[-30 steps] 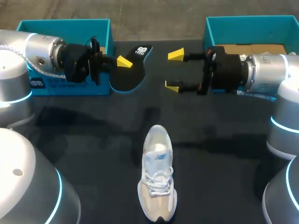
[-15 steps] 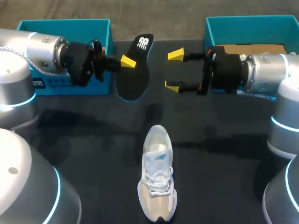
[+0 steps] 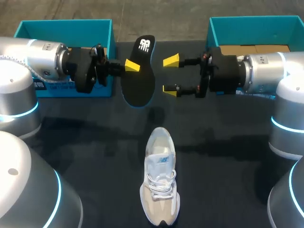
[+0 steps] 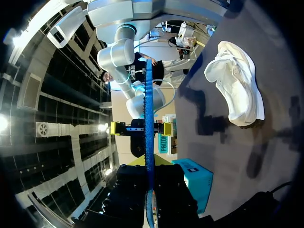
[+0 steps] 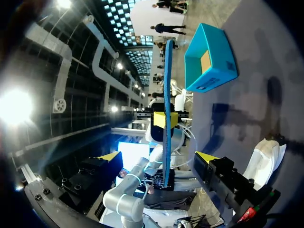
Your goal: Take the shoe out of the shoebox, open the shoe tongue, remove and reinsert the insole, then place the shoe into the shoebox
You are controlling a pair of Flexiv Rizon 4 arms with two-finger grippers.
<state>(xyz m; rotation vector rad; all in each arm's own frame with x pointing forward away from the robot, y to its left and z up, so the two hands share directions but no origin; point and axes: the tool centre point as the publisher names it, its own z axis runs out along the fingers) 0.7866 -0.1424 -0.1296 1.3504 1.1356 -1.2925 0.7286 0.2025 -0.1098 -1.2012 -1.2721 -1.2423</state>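
Insole up off the table, clamped on edge in left gripper; right gripper jaws wide, just beside insole; shoe upright on table, well apart from both

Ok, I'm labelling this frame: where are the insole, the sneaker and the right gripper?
insole [image 3: 141, 81], head view, middle of its black face.
white sneaker [image 3: 160, 183], head view, on its laces.
right gripper [image 3: 170, 75], head view, midway between its yellow tips.
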